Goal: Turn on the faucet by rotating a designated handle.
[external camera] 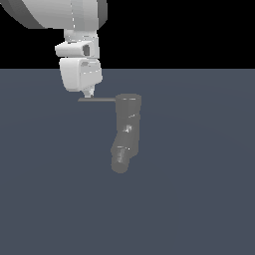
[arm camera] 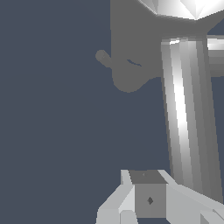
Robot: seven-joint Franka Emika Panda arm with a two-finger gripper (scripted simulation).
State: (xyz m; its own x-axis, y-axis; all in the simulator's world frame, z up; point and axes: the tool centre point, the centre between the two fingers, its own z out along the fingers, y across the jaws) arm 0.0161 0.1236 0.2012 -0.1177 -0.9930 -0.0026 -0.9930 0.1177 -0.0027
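Observation:
The faucet (external camera: 127,130) is a dull grey upright cylinder with a bent lower spout, standing mid-scene in the exterior view. Its handle (external camera: 97,99), a thin grey rod, sticks out from the flat top toward the exterior view's left. My gripper (external camera: 88,94) hangs directly over the rod near its free end, fingers together and tips at the rod's top; I cannot tell if they touch it. In the wrist view the handle (arm camera: 188,113) runs close by as a shiny bar beside my gripper (arm camera: 151,183), with the faucet body (arm camera: 131,48) beyond it.
A flat blue-grey floor (external camera: 199,189) spreads around the faucet. The white arm (external camera: 79,50) comes down from the upper part of the exterior view's left.

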